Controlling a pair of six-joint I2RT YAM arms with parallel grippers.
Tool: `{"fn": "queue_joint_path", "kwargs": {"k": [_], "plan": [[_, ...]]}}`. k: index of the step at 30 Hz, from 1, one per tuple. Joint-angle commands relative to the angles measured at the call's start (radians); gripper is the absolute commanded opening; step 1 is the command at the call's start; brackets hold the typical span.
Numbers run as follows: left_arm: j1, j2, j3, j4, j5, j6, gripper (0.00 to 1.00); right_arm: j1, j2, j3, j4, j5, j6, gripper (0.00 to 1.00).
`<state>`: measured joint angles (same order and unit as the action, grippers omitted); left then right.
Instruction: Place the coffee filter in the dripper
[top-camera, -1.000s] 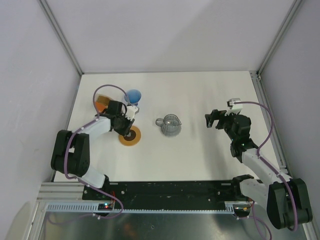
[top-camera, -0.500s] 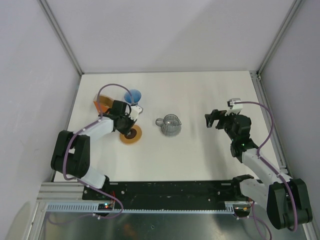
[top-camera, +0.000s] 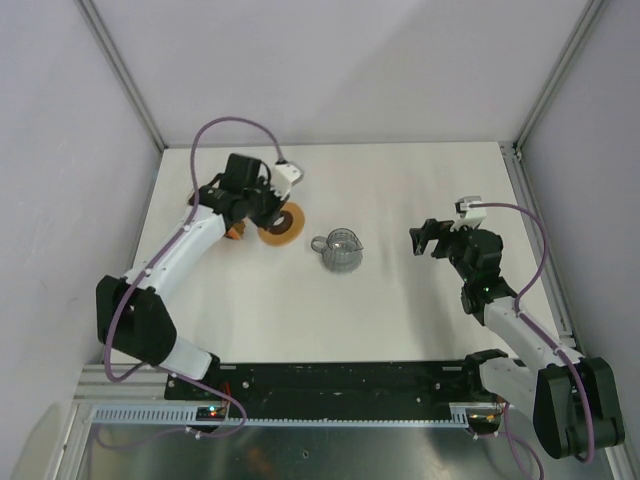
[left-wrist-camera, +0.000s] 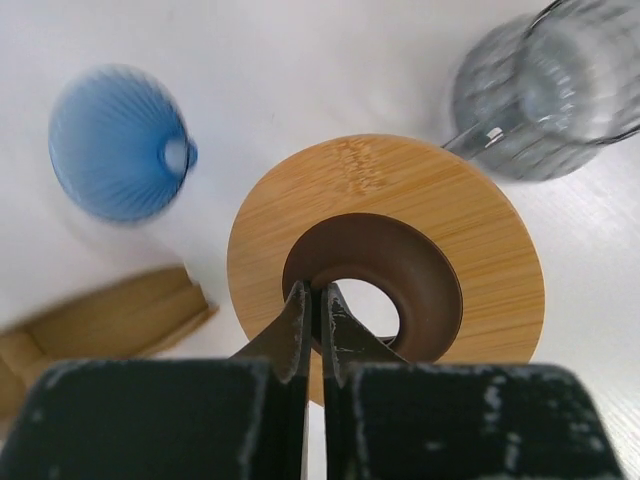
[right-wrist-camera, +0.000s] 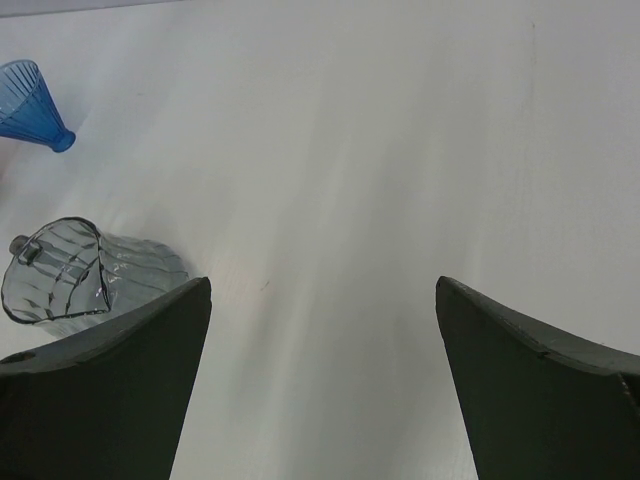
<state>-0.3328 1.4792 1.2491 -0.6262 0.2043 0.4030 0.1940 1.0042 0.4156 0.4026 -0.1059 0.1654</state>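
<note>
My left gripper (left-wrist-camera: 318, 292) is shut on the inner rim of the flat wooden ring (left-wrist-camera: 400, 200), pinching the edge of its dark hole. From above, the left gripper (top-camera: 268, 215) holds the ring (top-camera: 281, 224) tilted above the table, left of the mug. The blue ribbed dripper (left-wrist-camera: 120, 140) stands upright on the table; it also shows far left past my right gripper (right-wrist-camera: 322, 290) as the dripper (right-wrist-camera: 28, 100). The left arm hides it from above. The coffee filter is not in view. The right gripper (top-camera: 425, 240) hovers open and holds nothing.
A grey ribbed glass mug (top-camera: 341, 250) stands mid-table; the same mug (left-wrist-camera: 555, 90) is close to the ring, and the mug (right-wrist-camera: 80, 270) sits by my right gripper's left finger. The orange box-like holder (left-wrist-camera: 110, 320) rests beside the dripper, partly under the left arm (top-camera: 233, 231).
The left gripper shut on the wooden ring, lifted it off the table and carried it back and right towards the mug. The right arm has not moved.
</note>
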Motion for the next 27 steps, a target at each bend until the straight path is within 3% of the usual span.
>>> {"fn": "queue_joint_path", "kwargs": {"k": [1,6,12,27], "plan": [[-0.14,0.049,0.181,-0.064,-0.019,0.06,0.0,-0.006,-0.023,0.042,0.042,-0.013,0.014,0.99],[-0.263,0.157,0.34,-0.074,-0.053,0.101,0.0,-0.008,-0.046,0.042,0.021,-0.005,0.01,0.99],[-0.386,0.298,0.415,-0.078,-0.103,0.154,0.0,-0.01,-0.053,0.042,0.008,0.001,0.007,0.99],[-0.461,0.424,0.451,-0.078,-0.198,0.166,0.0,-0.015,-0.051,0.042,0.005,-0.002,0.006,0.99]]}}
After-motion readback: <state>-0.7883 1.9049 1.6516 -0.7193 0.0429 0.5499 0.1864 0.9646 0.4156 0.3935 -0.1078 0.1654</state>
